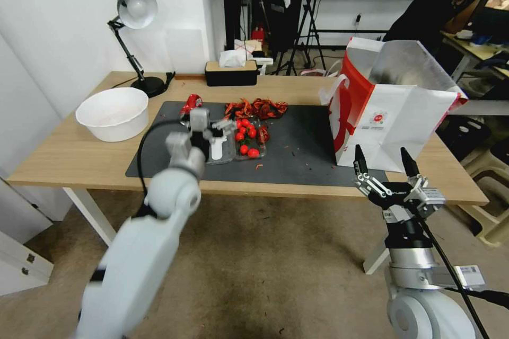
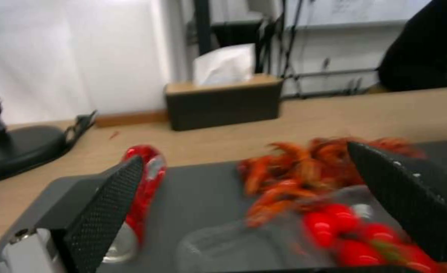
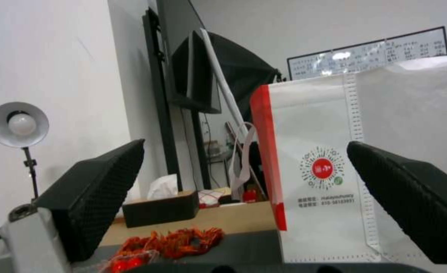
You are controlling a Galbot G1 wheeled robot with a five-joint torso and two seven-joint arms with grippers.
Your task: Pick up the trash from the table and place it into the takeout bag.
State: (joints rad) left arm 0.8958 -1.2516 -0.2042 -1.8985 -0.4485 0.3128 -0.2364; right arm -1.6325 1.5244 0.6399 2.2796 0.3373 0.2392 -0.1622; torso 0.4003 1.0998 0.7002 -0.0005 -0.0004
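Note:
On the table (image 1: 63,153), the trash lies on a dark grey mat (image 1: 302,153): a crushed red can (image 1: 191,102), a heap of red crayfish shells (image 1: 255,108) and a clear plastic tray with red cherry tomatoes (image 1: 247,139). My left gripper (image 1: 218,135) hovers open low over the tray's left end. In the left wrist view the left gripper (image 2: 246,159) frames the can (image 2: 145,178), the shells (image 2: 304,167) and the tomatoes (image 2: 355,235). The takeout bag (image 1: 389,116) stands open at the right. My right gripper (image 1: 383,161) is open and empty before it.
A white bowl (image 1: 113,113) sits on the table's left part, with a desk lamp (image 1: 135,10) behind it. A tissue box (image 1: 231,71) stands at the back edge. Stools (image 1: 490,169) stand right of the table.

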